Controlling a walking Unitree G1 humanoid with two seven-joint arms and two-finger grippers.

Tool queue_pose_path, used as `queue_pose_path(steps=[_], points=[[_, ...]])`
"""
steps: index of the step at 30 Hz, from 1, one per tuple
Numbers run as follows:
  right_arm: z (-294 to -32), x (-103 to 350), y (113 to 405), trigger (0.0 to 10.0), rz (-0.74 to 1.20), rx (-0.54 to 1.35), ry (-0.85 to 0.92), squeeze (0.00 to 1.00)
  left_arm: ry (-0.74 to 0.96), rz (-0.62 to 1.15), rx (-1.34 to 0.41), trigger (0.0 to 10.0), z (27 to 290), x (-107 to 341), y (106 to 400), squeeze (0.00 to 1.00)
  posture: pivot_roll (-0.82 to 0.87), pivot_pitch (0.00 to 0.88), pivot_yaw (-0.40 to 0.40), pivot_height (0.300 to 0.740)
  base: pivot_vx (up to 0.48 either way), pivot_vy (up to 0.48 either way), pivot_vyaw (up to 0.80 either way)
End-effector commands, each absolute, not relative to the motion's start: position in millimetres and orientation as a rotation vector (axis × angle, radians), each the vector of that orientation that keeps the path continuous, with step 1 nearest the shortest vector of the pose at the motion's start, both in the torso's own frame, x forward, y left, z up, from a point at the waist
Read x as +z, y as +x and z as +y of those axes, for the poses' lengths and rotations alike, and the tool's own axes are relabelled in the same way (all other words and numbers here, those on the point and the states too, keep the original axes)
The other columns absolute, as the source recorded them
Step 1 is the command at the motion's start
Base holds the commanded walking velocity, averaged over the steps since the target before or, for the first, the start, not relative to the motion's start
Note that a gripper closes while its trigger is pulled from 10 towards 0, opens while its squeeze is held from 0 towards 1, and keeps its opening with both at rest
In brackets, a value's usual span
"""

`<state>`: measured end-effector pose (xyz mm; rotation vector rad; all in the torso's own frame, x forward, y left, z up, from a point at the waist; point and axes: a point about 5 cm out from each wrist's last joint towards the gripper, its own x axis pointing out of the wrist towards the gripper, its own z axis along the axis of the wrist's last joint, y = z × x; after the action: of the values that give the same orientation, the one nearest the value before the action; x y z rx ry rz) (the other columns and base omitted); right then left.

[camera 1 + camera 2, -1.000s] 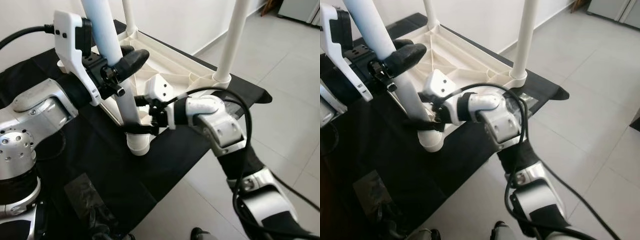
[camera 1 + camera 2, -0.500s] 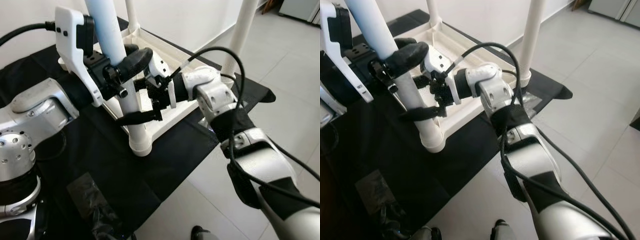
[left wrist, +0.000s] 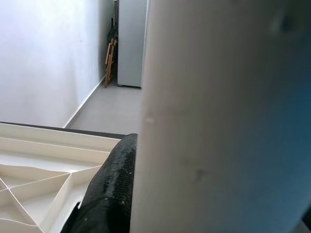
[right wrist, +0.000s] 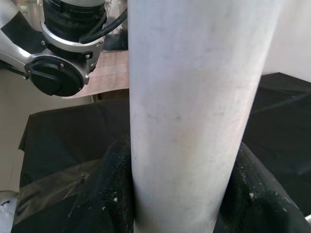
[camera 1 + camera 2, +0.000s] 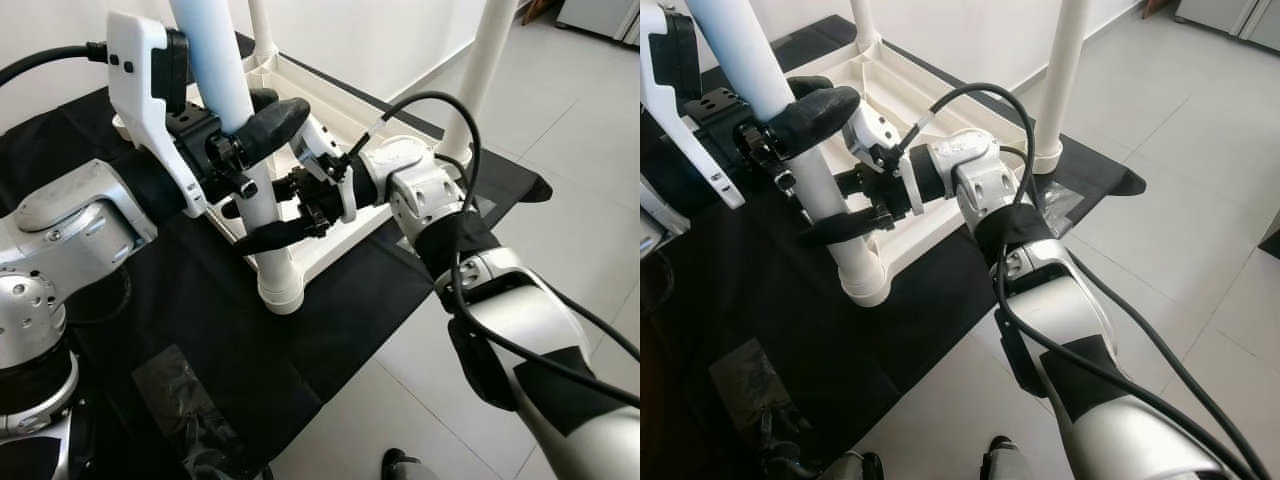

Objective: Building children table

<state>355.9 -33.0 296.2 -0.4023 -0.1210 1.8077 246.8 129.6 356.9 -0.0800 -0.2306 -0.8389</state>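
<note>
Support surface — a table on a pale tiled floor point(image 5: 590, 190), running up to a white wall. On it: a black cloth point(image 5: 330, 300), spread flat, one corner pointing out over the tiles. On the cloth: a white plastic tabletop point(image 5: 940, 105), upside down with its ribbed underside showing — white legs point(image 5: 1065, 70) stand upright in its corner sockets. Near the cloth's front edge, a crumpled dark plastic wrapper point(image 5: 175, 385).
</note>
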Motion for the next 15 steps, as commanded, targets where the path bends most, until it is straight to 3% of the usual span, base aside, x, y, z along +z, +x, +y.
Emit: queue_pose_path(steps=[1, 2, 11, 12, 14, 15], points=[[-32, 289, 356, 0.0, -0.142, 1.785, -0.414, 0.0, -0.099, -0.209, -0.929, 10.0, 121, 353, 247, 0.0, 0.1, 0.239, 0.051, 0.74, 0.0, 0.0, 0.0], [-34, 286, 356, 0.0, -0.146, 1.777, -0.397, 0.0, -0.106, -0.203, -0.931, 10.0, 120, 351, 250, 1.0, 0.1, 0.239, 0.056, 0.74, 0.0, 0.0, 0.0], [-45, 274, 358, 0.0, -0.132, 1.662, -0.355, 0.0, -0.121, -0.208, -0.914, 10.0, 124, 351, 247, 1.0, 0.08, 0.233, 0.056, 0.74, 0.0, 0.0, 0.0], [-45, 269, 358, 0.0, -0.116, 1.591, -0.349, 0.0, -0.124, -0.213, -0.905, 10.0, 125, 351, 247, 0.0, 0.08, 0.235, 0.044, 0.74, 0.0, 0.0, 0.0], [-45, 269, 358, 0.0, -0.116, 1.591, -0.349, 0.0, -0.124, -0.213, -0.905, 10.0, 125, 351, 247, 0.0, 0.08, 0.235, 0.044, 0.74, 0.0, 0.0, 0.0], [-29, 233, 344, 0.0, -0.015, 1.196, -0.268, 0.0, -0.129, -0.212, -0.885, 10.0, 129, 350, 250, 0.0, 0.08, 0.232, 0.038, 0.74, 0.0, 0.0, 0.0]])
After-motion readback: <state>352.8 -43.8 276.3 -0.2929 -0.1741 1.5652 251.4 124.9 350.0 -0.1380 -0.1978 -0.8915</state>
